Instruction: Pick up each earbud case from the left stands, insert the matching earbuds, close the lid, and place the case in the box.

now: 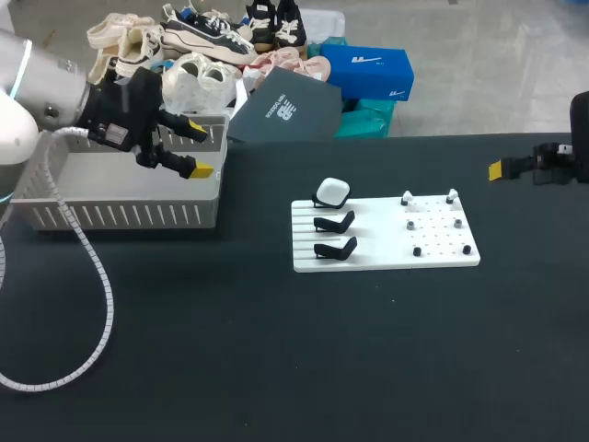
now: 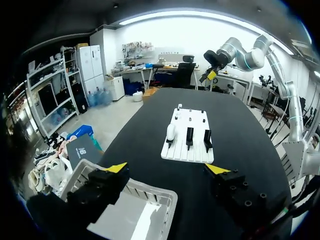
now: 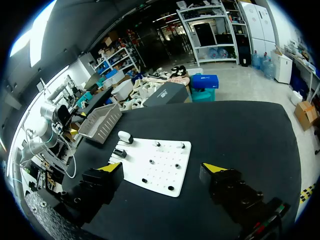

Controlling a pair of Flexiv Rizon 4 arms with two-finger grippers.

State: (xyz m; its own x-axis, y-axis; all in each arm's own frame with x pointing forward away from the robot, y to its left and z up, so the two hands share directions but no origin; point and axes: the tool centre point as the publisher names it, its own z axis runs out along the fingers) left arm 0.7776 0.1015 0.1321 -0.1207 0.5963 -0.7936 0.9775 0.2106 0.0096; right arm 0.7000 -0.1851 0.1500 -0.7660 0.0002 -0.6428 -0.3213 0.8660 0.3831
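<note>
A white board (image 1: 386,241) lies mid-table. On its left side the far stand carries a white earbud case (image 1: 332,192); the two nearer black stands (image 1: 335,236) are bare. White earbuds (image 1: 406,198) sit on pegs at the board's far right side. My left gripper (image 1: 193,147) hangs open over the right end of the grey basket (image 1: 120,189), empty. In the left wrist view the left gripper (image 2: 167,168) stands above the basket's rim (image 2: 165,197), with the board (image 2: 187,150) and case (image 2: 170,132) ahead. My right gripper (image 3: 162,167) is open and empty, near the board (image 3: 157,162).
In the head view my right gripper (image 1: 515,168) is just right of the board's far right corner. The left arm's white coiled cable (image 1: 92,304) loops over the table's front left. The basket (image 3: 100,120) shows beyond the case (image 3: 124,136) in the right wrist view.
</note>
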